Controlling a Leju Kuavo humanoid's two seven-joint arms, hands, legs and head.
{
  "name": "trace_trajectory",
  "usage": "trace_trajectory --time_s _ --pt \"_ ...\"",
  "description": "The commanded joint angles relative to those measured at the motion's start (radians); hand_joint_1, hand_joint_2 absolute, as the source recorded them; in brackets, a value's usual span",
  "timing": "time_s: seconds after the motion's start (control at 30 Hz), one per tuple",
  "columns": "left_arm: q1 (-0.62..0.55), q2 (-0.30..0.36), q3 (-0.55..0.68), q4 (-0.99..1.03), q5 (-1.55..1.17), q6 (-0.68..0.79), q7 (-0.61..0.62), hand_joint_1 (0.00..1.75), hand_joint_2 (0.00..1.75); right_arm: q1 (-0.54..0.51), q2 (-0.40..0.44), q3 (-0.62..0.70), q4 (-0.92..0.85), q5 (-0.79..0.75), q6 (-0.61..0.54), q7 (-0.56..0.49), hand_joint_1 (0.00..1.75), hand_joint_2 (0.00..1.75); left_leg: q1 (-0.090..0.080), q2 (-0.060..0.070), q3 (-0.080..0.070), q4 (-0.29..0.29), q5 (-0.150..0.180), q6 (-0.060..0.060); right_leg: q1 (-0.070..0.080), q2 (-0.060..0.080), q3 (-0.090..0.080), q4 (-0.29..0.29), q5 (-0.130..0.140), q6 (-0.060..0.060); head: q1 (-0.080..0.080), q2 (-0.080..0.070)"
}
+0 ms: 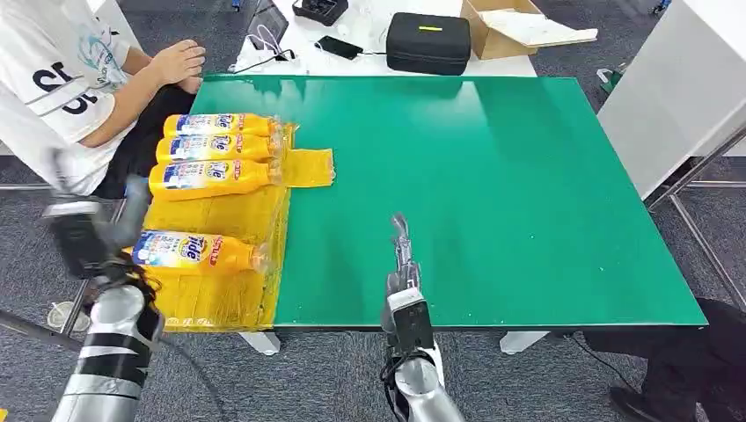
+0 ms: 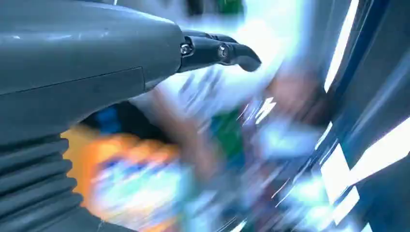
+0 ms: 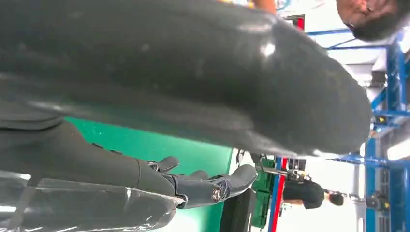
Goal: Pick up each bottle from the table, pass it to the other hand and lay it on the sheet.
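The left hand (image 1: 84,237), blurred at the lower left, hung beside the nearest bottle (image 1: 195,250) on the yellow sheet (image 1: 220,215); its grip could not be told. The right hand (image 1: 403,255) reached flat and empty over the green table (image 1: 493,176). Four bottles lay on the sheet, so the laying-down looked finished; next, probably, withdrawing.

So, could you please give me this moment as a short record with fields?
bottles: four orange bottles lying on their sides on the yellow sheet, three close together at the far end, one nearer the robot
green table: no bottle on the bare green
left hand: motion-blurred beside the sheet, state unclear
right hand: over the near table edge, holds nothing
person: seated at the far left corner
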Motion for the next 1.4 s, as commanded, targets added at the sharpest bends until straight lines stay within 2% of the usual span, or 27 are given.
trace_trajectory --time_s 0.03,0.13,0.27,0.3,0.33,0.37,0.47,0.53,0.6,0.7,0.73,0.77,0.8,0.83,0.9,0.93,1.1,1.2,1.23,1.33,1.4 --pt "0.144 -0.263 0.248 -0.49 0.148 -0.341 0.006 0.0 1.75 0.1 -0.045 0.002 -0.085 0.032 -0.059 -0.032 0.0 0.0 0.0 -0.003 0.003 0.0 -0.002 0.001 0.001 -0.004 0.005 0.0 -0.003 -0.001 0.0 0.0" --pt "0.279 -0.301 0.227 -0.504 0.189 -0.484 0.006 0.0 1.75 0.171 -0.065 -0.031 -0.212 0.02 -0.122 -0.035 0.0 0.0 -0.001 0.0 0.005 -0.002 -0.003 0.001 0.0 -0.001 0.005 -0.002 -0.002 -0.001 0.0 0.0" --pt "0.353 -0.306 0.188 -0.518 0.164 -0.512 0.006 0.0 1.75 0.206 -0.089 -0.041 -0.285 -0.001 -0.147 -0.035 0.0 0.0 -0.001 -0.001 0.009 -0.001 -0.006 0.002 0.0 -0.002 0.01 -0.002 -0.005 -0.001 0.0 0.0" --pt "0.368 -0.298 0.168 -0.496 0.155 -0.513 0.006 0.0 1.75 0.208 -0.09 -0.044 -0.3 -0.006 -0.167 -0.035 0.0 0.0 -0.001 -0.001 0.003 -0.001 -0.004 0.001 0.0 -0.002 0.004 -0.001 -0.003 -0.001 0.0 0.0" --pt "0.405 -0.29 0.131 -0.48 0.14 -0.486 0.006 0.0 1.75 0.225 -0.098 -0.05 -0.343 -0.022 -0.218 -0.035 0.0 1.75 -0.001 -0.002 0.007 -0.001 -0.006 0.002 0.0 -0.003 0.009 -0.001 -0.006 -0.001 0.0 0.0" --pt "0.448 -0.271 0.083 -0.445 0.109 -0.481 0.006 0.0 1.75 0.251 -0.109 -0.056 -0.395 -0.039 -0.255 -0.035 0.0 1.75 0.0 -0.001 0.005 0.0 -0.005 0.001 0.0 -0.002 0.006 -0.001 -0.005 -0.001 0.0 0.0" --pt "0.466 -0.268 0.069 -0.438 0.099 -0.476 0.006 0.0 1.75 0.261 -0.114 -0.06 -0.412 -0.042 -0.266 -0.035 0.0 1.75 -0.001 -0.002 0.005 -0.002 -0.005 0.001 -0.001 -0.003 0.006 -0.002 -0.004 -0.001 0.0 0.0" --pt "0.51 -0.246 0.014 -0.366 0.065 -0.481 0.006 0.0 1.75 0.302 -0.121 -0.09 -0.454 -0.032 -0.312 -0.035 0.0 1.75 0.0 -0.002 0.003 -0.001 -0.005 0.001 0.0 -0.003 0.004 -0.002 -0.004 -0.001 0.0 0.0" --pt "0.527 -0.232 -0.017 -0.321 0.051 -0.502 0.006 0.0 1.75 0.325 -0.119 -0.119 -0.465 -0.016 -0.312 -0.035 0.0 1.75 -0.001 -0.003 0.007 -0.002 -0.006 0.002 0.0 -0.004 0.008 -0.002 -0.006 -0.001 0.0 0.0" --pt "0.542 -0.237 -0.035 -0.278 0.047 -0.511 0.01 0.0 1.75 0.345 -0.112 -0.141 -0.484 -0.003 -0.312 -0.035 0.0 1.75 -0.001 -0.004 0.006 -0.003 -0.005 0.002 0.0 -0.005 0.007 -0.003 -0.005 -0.001 0.0 0.0" --pt "0.542 -0.237 -0.035 -0.278 0.047 -0.511 0.01 0.0 1.75 0.345 -0.112 -0.141 -0.484 -0.003 -0.312 -0.035 0.0 1.75 -0.001 -0.003 0.003 -0.002 -0.005 0.001 0.0 -0.004 0.004 -0.002 -0.004 -0.001 0.0 0.0" --pt "0.542 -0.237 -0.035 -0.278 0.047 -0.511 0.01 0.0 1.75 0.345 -0.112 -0.141 -0.484 -0.003 -0.312 -0.035 0.0 1.75 -0.001 -0.003 0.007 -0.003 -0.006 0.002 -0.001 -0.005 0.008 -0.003 -0.005 -0.002 0.0 0.0" --pt "0.542 -0.238 -0.049 -0.265 0.037 -0.515 0.011 0.0 1.75 0.348 -0.105 -0.139 -0.475 0.004 -0.312 -0.035 0.0 1.75 -0.001 -0.002 0.004 -0.002 -0.005 0.001 0.0 -0.003 0.004 -0.002 -0.004 -0.001 0.0 0.0" --pt "0.542 -0.238 -0.053 -0.26 0.028 -0.51 0.011 0.0 1.75 0.347 -0.107 -0.133 -0.463 0.002 -0.312 -0.035 0.0 1.75 -0.001 -0.002 0.007 -0.002 -0.006 0.002 0.0 -0.003 0.007 -0.002 -0.005 -0.002 0.0 0.0" --pt "0.546 -0.252 -0.056 -0.242 0.019 -0.505 0.013 0.0 1.75 0.34 -0.1 -0.118 -0.404 0.005 -0.312 -0.035 0.0 1.75 -0.001 -0.002 0.008 -0.003 -0.006 0.002 0.0 -0.003 0.008 -0.003 -0.005 -0.002 0.0 0.0" --pt "0.546 -0.259 -0.056 -0.233 0.025 -0.502 0.016 0.0 1.75 0.334 -0.096 -0.11 -0.364 0.007 -0.299 -0.035 0.0 1.75 0.0 -0.002 0.003 -0.002 -0.005 0.001 0.0 -0.002 0.004 -0.002 -0.003 -0.001 0.0 0.0" --pt "0.537 -0.258 -0.068 -0.213 0.051 -0.484 0.012 0.0 1.75 0.308 -0.104 -0.062 -0.3 -0.012 -0.312 -0.035 0.0 1.75 0.0 -0.001 0.006 -0.003 -0.006 0.001 0.001 -0.001 0.007 -0.003 -0.004 -0.002 0.0 0.0" --pt "0.532 -0.259 -0.069 -0.219 0.063 -0.481 0.01 0.0 1.75 0.302 -0.102 -0.057 -0.301 -0.01 -0.312 -0.035 0.0 1.75 0.0 0.0 0.01 -0.003 -0.007 0.002 0.001 -0.002 0.011 -0.004 -0.005 -0.002 0.0 0.0" --pt "0.53 -0.257 -0.073 -0.222 0.069 -0.48 0.012 0.0 1.75 0.302 -0.099 -0.063 -0.309 -0.005 -0.312 -0.035 0.0 1.75 0.0 0.0 0.006 -0.002 -0.006 0.002 0.0 -0.001 0.006 -0.003 -0.004 -0.002 0.0 0.0" --pt "0.529 -0.259 -0.073 -0.223 0.073 -0.48 0.013 0.0 1.75 0.301 -0.101 -0.063 -0.309 -0.011 -0.312 -0.035 0.0 1.75 0.0 -0.001 0.008 -0.002 -0.007 0.002 0.001 -0.002 0.008 -0.003 -0.004 -0.002 0.0 0.0" --pt "0.529 -0.259 -0.073 -0.223 0.073 -0.48 0.013 0.0 1.75 0.301 -0.101 -0.063 -0.309 -0.011 -0.312 -0.035 0.0 1.75 0.0 -0.001 0.004 -0.002 -0.005 0.001 0.001 -0.001 0.004 -0.002 -0.003 -0.001 0.0 0.0"
